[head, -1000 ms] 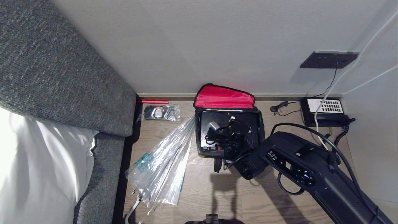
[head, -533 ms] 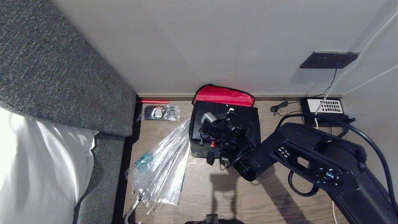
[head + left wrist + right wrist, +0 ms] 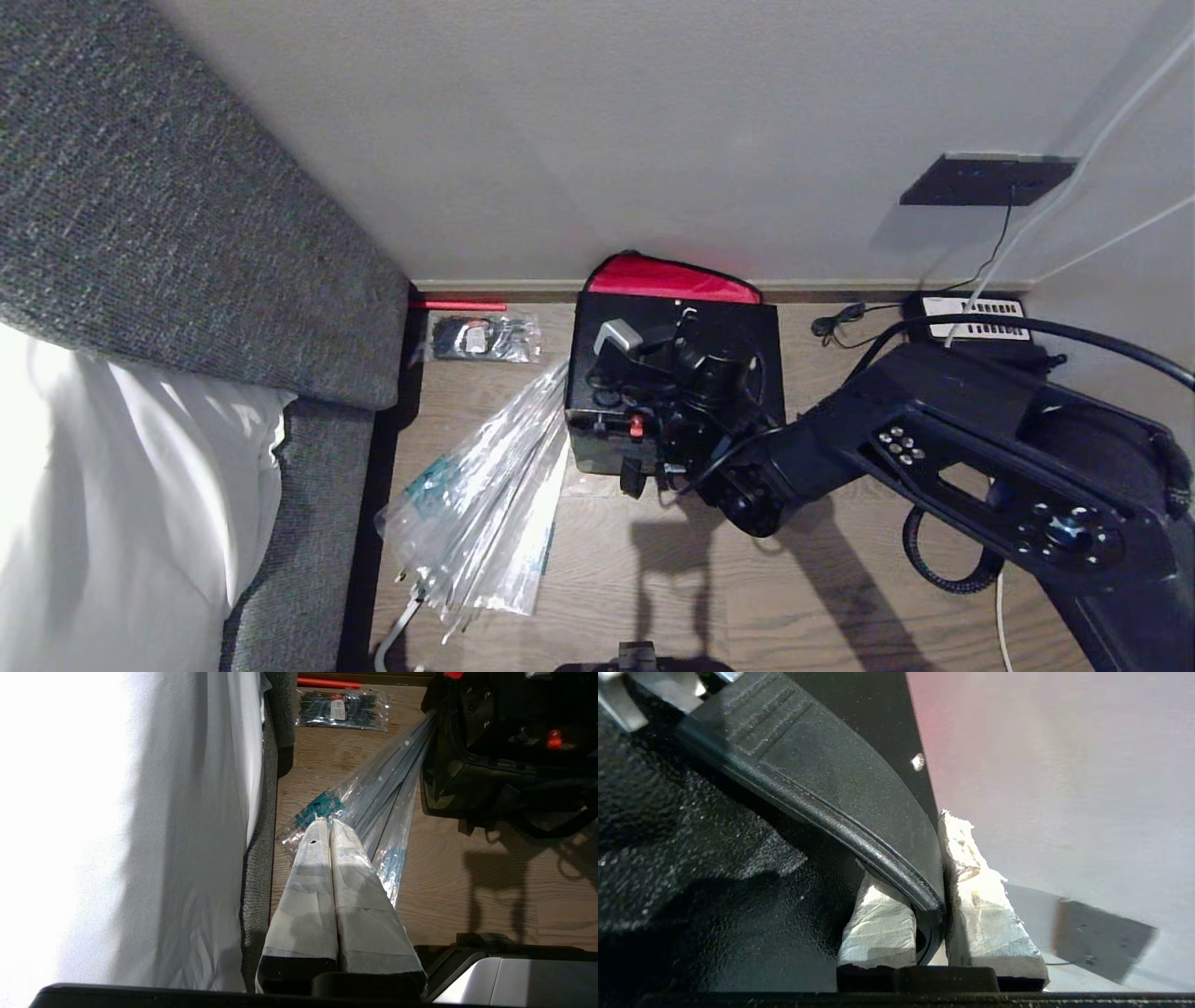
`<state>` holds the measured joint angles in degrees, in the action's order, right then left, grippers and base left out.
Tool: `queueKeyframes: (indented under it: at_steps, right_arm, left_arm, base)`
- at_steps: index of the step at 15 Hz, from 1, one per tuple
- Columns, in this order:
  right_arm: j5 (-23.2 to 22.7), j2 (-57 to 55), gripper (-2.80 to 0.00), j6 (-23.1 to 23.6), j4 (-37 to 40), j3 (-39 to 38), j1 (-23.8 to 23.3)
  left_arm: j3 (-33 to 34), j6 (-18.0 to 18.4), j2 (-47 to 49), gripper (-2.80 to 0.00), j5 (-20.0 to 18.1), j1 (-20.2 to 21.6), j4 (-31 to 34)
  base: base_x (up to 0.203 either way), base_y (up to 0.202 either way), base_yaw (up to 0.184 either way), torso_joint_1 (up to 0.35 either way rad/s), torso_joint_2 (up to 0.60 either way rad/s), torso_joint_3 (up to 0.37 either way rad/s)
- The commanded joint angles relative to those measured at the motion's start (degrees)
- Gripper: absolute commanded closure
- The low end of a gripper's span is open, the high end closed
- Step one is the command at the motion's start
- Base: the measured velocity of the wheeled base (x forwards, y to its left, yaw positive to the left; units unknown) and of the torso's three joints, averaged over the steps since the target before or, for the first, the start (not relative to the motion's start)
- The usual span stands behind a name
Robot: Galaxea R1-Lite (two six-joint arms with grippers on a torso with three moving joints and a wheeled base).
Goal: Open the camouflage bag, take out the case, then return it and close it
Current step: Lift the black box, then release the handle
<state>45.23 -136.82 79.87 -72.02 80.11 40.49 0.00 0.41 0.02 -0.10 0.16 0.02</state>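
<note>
Floor (image 3: 822,597): right gripper (image 3: 931,891) seemingly clamps case (image 3: 674,392) handle (image 3: 840,798).

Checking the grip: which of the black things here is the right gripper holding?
The case, by its handle, above the bag; the telephone sits untouched by the wall.

A flat glossy black hard case (image 3: 674,373) carries a small red latch (image 3: 637,427) and a pale grey handle mount (image 3: 615,334). Behind it shows the bright red lining of the soft fabric bag (image 3: 672,278); the bag's outer side (image 3: 448,791) looks dark green-brown, possibly camouflage, though shadow hides the pattern. A clear plastic folded umbrella (image 3: 485,504) has teal print. The wooden plank floor (image 3: 747,597) is grey-brown, the wall (image 3: 653,121) off-white, the woven sofa (image 3: 168,233) speckled grey, its sheet (image 3: 112,523) white. The black right gripper (image 3: 930,891) has white-taped fingers (image 3: 980,905).
</note>
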Motion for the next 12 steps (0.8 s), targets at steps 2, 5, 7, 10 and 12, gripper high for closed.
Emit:
queueKeyframes:
  at_steps: [2, 5, 7, 10, 12]
  right_arm:
    - [0.4, 4.8, 0.00, 0.4, 0.9, -1.3, 0.1]
    - [0.9, 8.3, 0.00, 0.5, 1.3, -3.6, 0.1]
    - [1.2, 11.0, 0.00, 0.6, 2.2, -5.1, 0.0]
    - [1.6, 14.6, 0.00, 0.4, 2.6, -9.5, -0.8]
    - [2.4, 17.3, 0.00, 0.2, 2.5, -13.0, -2.5]
  left_arm:
    - [0.0, 0.0, 0.0, 0.00, 0.0, 0.0, 0.0]
    - [0.0, 0.0, 0.0, 0.00, 0.0, 0.0, 0.0]
    - [0.0, 0.0, 0.0, 0.00, 0.0, 0.0, 0.0]
    - [0.0, 0.0, 0.0, 0.00, 0.0, 0.0, 0.0]
    - [0.0, 0.0, 0.0, 0.00, 0.0, 0.0, 0.0]
  base:
    - [0.000, 0.000, 0.000, 0.000, 0.00, 0.000]
    - [0.000, 0.000, 0.000, 0.000, 0.00, 0.000]
    - [0.000, 0.000, 0.000, 0.000, 0.00, 0.000]
    - [0.000, 0.000, 0.000, 0.000, 0.00, 0.000]
    - [0.000, 0.000, 0.000, 0.000, 0.00, 0.000]
